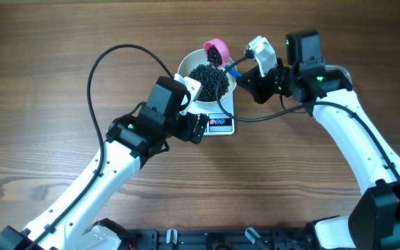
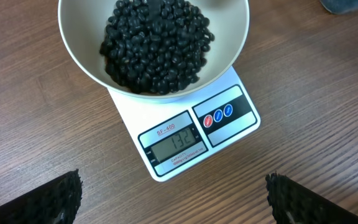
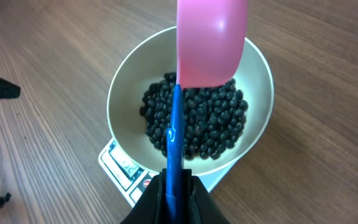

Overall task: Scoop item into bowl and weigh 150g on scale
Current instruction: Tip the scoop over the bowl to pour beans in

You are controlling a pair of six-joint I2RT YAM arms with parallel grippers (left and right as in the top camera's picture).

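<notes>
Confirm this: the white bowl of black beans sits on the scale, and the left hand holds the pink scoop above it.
Not quite. The right hand, not the left, holds the pink scoop above the white bowl, as the right wrist view shows. The bowl of black beans does sit on the scale.

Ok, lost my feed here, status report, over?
Left gripper open, facing scale. Right gripper shut on pink scoop, over bowl. Beans in bowl, scale display 132. Nothing blocking.
</notes>
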